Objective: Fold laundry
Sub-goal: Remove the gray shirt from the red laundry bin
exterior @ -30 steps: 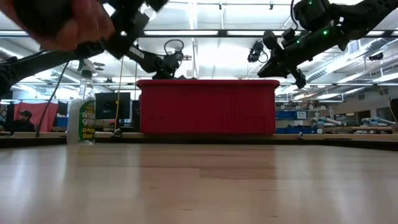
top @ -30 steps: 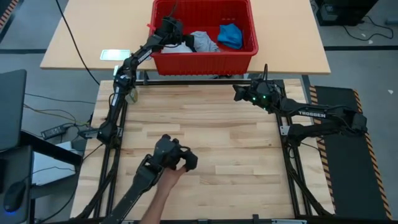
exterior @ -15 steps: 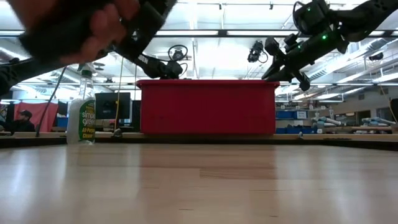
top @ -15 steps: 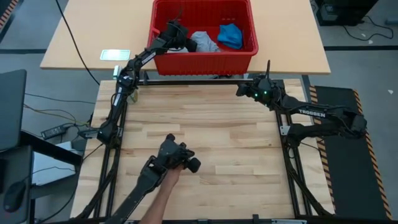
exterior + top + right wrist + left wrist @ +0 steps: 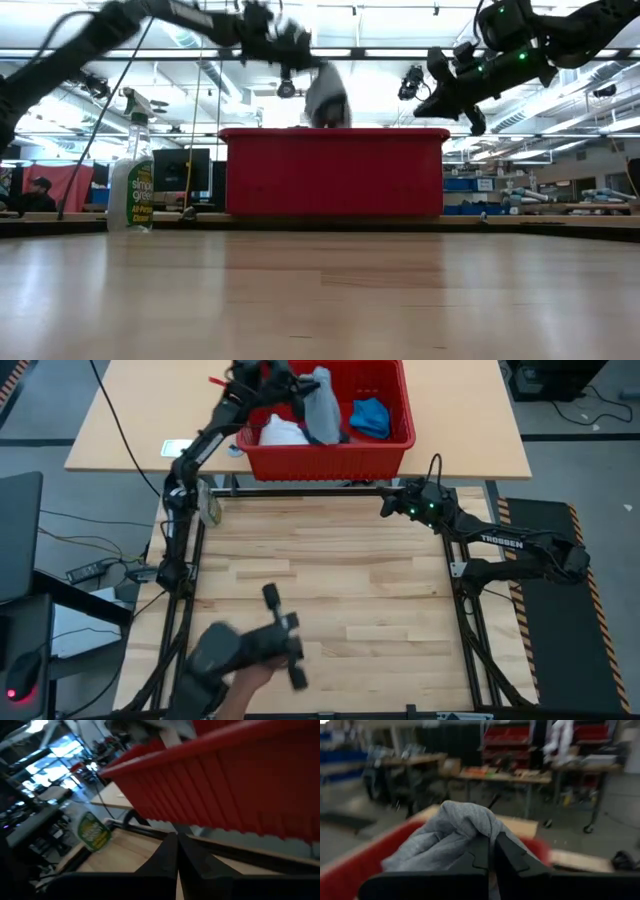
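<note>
Hanging bunched from the left fingers (image 5: 491,851), the grey T-shirt (image 5: 322,405) droops.

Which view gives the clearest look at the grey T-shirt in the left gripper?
The left wrist view: the grey T-shirt takes up the lower middle of the frame, pinched in the shut left gripper. The high view shows it hanging over the red basket; the low view only a blurred bit. The right wrist view shows none clearly.
</note>
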